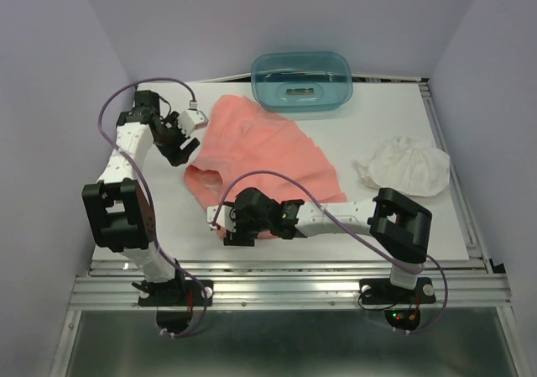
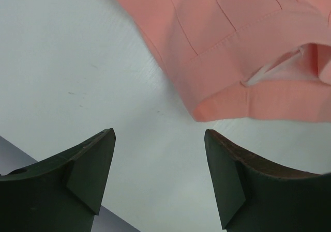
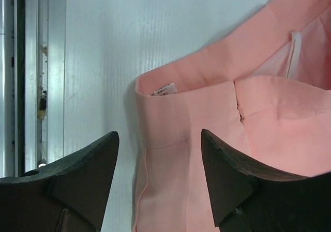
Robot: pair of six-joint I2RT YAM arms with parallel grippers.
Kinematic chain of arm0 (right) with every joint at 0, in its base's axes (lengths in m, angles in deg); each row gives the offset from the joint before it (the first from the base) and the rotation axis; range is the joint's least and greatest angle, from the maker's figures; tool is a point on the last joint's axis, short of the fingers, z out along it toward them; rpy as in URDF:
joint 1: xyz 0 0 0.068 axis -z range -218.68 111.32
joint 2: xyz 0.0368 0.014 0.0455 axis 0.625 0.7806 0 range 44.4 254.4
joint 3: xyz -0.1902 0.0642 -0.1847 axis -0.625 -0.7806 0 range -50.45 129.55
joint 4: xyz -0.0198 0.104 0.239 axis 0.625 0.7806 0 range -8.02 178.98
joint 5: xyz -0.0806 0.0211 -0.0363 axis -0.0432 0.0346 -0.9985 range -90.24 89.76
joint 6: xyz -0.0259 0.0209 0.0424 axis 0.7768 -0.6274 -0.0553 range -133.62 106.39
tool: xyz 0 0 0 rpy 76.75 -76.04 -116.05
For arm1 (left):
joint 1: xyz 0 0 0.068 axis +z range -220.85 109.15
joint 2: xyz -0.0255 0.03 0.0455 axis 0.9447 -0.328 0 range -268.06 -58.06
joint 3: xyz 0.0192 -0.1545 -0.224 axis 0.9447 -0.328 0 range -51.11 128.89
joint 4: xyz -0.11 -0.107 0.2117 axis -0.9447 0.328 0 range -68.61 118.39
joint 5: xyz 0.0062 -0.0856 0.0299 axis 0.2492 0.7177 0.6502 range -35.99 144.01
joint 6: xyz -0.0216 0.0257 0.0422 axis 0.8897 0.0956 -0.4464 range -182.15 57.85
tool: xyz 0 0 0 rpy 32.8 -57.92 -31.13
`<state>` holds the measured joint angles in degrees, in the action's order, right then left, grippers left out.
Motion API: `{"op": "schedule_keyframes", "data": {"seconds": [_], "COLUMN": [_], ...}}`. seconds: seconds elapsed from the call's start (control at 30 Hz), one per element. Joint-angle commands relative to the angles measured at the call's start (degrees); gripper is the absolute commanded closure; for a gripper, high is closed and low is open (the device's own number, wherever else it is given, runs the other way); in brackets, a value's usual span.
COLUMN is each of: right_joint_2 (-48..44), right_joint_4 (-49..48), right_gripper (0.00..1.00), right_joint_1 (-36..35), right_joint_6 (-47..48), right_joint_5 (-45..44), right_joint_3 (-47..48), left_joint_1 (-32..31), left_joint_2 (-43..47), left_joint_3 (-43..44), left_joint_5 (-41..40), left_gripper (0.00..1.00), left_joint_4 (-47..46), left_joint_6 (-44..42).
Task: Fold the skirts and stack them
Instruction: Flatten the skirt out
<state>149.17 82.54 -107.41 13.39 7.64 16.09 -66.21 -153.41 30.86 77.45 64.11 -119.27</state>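
The salmon-pink skirt [image 1: 268, 154] lies spread in the middle of the white table, its waistband end toward the near left. The white pleated skirt [image 1: 407, 165] sits bunched at the right. My left gripper [image 1: 188, 149] hovers open beside the pink skirt's left edge. In the left wrist view it [image 2: 159, 139] is over bare table, with the waistband corner [image 2: 248, 61] just beyond the fingertips. My right gripper [image 1: 218, 224] is open at the skirt's near-left corner. In the right wrist view it [image 3: 159, 139] straddles the waistband edge [image 3: 207, 108] without closing on it.
A teal translucent tub [image 1: 302, 81] stands at the table's back edge behind the pink skirt. The metal rail [image 3: 31, 87] runs along the table's near edge, close to my right gripper. Purple cables loop over both arms. Bare table [image 1: 394, 226] lies between the skirts.
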Motion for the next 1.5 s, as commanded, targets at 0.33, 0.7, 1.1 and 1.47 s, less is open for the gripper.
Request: {"op": "schedule_keyframes", "data": {"seconds": [0.33, 0.7, 1.1, 1.47], "right_joint_2": [1.7, 1.1, 0.3, -1.8], "right_joint_4": [-12.7, -12.4, -11.5, -11.2], "right_gripper": [0.89, 0.99, 0.99, 0.99], "right_joint_1": [-0.4, -0.4, -0.4, -0.4], "right_joint_6": [0.7, 1.0, 1.0, 0.7], "right_joint_5": [-6.8, -7.4, -7.6, -10.4], "right_joint_3": [-4.8, -4.0, -4.5, -7.2], "left_joint_1": [1.2, -7.2, -10.6, -2.9], "left_joint_2": [12.4, 12.2, 5.1, 6.2], "left_joint_3": [-18.4, -23.0, -19.0, -13.1], "left_joint_5": [11.3, 8.6, 4.9, 4.8], "left_gripper": [0.19, 0.19, 0.44, 1.00], "left_joint_4": [-3.2, -13.3, -12.5, -11.8], "left_joint_6": [-45.6, -44.7, -42.4, -43.3]}}
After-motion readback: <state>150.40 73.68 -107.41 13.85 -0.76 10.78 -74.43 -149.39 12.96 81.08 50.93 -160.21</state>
